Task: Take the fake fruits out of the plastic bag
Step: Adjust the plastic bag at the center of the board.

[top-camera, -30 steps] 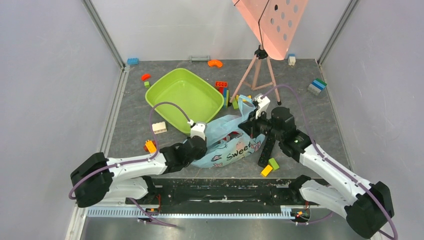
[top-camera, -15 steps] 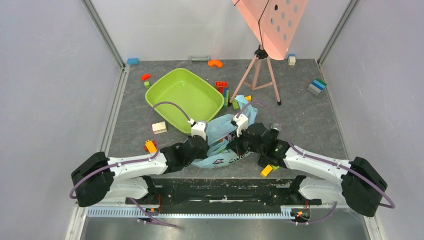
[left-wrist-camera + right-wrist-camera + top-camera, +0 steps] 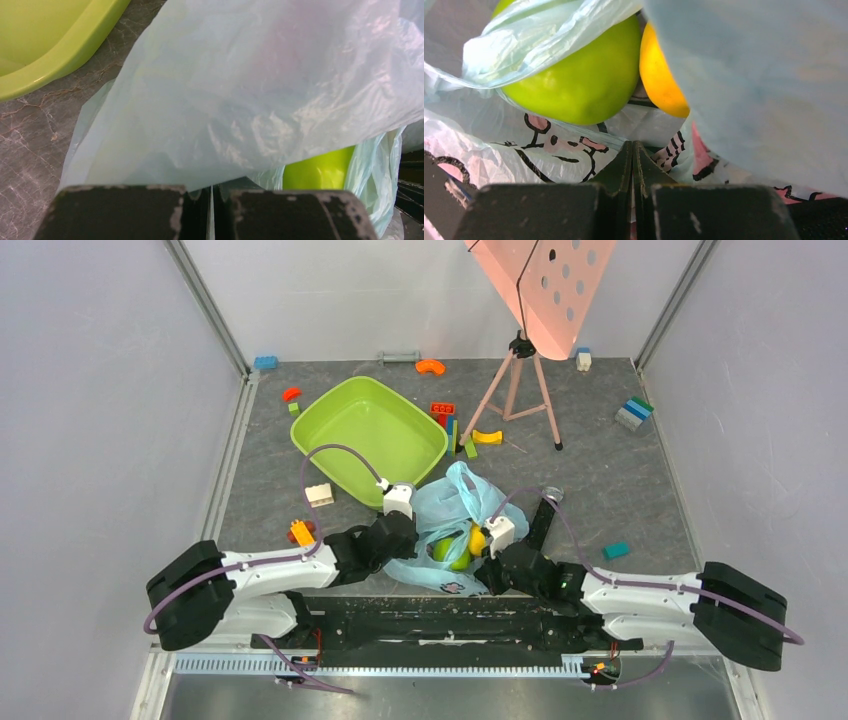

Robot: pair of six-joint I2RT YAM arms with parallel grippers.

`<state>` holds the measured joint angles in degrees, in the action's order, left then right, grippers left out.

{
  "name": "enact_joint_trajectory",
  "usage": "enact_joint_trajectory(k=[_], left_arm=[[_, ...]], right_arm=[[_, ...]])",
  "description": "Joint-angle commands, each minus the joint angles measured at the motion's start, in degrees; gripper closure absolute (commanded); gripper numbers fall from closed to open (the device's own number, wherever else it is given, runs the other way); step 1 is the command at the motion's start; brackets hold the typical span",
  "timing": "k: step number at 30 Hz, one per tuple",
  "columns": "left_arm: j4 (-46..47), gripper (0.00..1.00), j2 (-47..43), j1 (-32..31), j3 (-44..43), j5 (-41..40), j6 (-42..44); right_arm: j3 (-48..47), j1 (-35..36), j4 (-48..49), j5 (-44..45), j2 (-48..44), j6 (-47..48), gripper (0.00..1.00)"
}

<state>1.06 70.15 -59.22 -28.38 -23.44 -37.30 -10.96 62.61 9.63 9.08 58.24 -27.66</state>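
Contents: plastic bag (image 3: 450, 502) holds green apple (image 3: 579, 80), yellow lemon (image 3: 661, 75), touching.

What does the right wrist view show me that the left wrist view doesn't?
Right wrist only: the yellow fruit and cartoon prints on the bag. Left wrist only: the tub and bare table. Shared: the bag, the green apple in it, and an end effector shut on the film (right end effector, left end effector).
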Motion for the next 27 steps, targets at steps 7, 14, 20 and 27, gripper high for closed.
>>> enact_joint_trajectory(k=[7,14,20,27], left_arm=[[2.8,0.98,-1.0,0.0,1.1,-1.4,-2.5],[2.9,0.98,-3.4,0.0,1.3,-0.2,-1.8],[2.5,0.98,-5.8,0.0,1.3,0.0,-1.7],[3.3,0.98,-6.2,-0.1,2.5,0.7,-2.9]], right_arm=[[-1.8,4.3,-1.8,11.2,-3.2,-3.3,0.99],[-9.1,4.5,-3.2,13.7,-8.8,-2.2,0.63],[-12.2,4.5,-1.0,15.3,-8.8,-8.5,0.33],[-15.1,4.4,-7.9,21.4,-4.0,-19.9,0.23]])
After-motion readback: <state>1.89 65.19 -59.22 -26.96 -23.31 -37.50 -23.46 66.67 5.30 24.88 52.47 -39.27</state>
